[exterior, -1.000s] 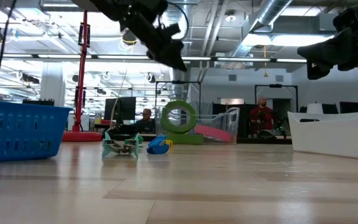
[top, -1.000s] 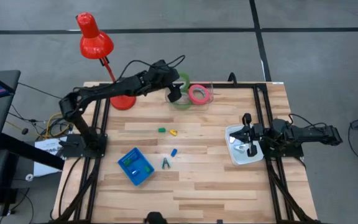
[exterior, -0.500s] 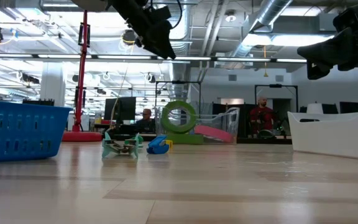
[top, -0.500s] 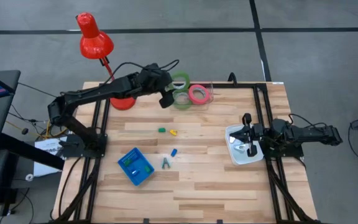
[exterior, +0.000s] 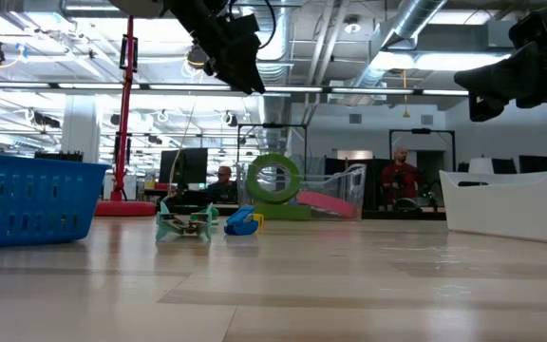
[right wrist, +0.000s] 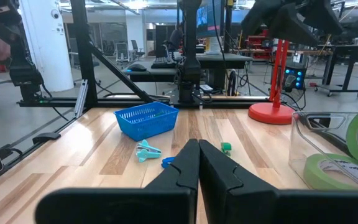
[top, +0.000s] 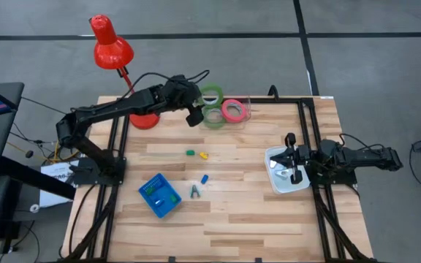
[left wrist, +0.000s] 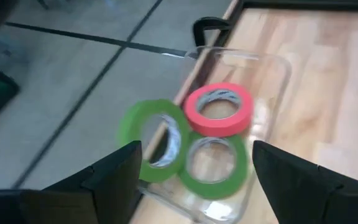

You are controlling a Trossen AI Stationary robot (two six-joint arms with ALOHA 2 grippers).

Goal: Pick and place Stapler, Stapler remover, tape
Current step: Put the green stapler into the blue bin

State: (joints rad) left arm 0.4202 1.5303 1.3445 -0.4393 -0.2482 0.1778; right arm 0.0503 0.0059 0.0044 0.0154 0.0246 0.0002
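Left end effector point(top: 194, 117) hangs released, fingers spread, just short of the three tape rings point(left wrist: 194, 140), which sit grouped in a clear tray point(left wrist: 272, 93) at the table's far edge. Right end effector point(top: 292, 158) is clenched, empty, over a white bin point(top: 277, 184). Rings look light, stiff, smooth; best pinched across one wall through the open centre.

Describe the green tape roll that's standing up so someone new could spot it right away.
At the table's far edge, beside the red lamp, sits a clear tray holding three tape rings. The upright green ring leans on the rim; the other green ring lies flat, and the pink ring is tilted against it.
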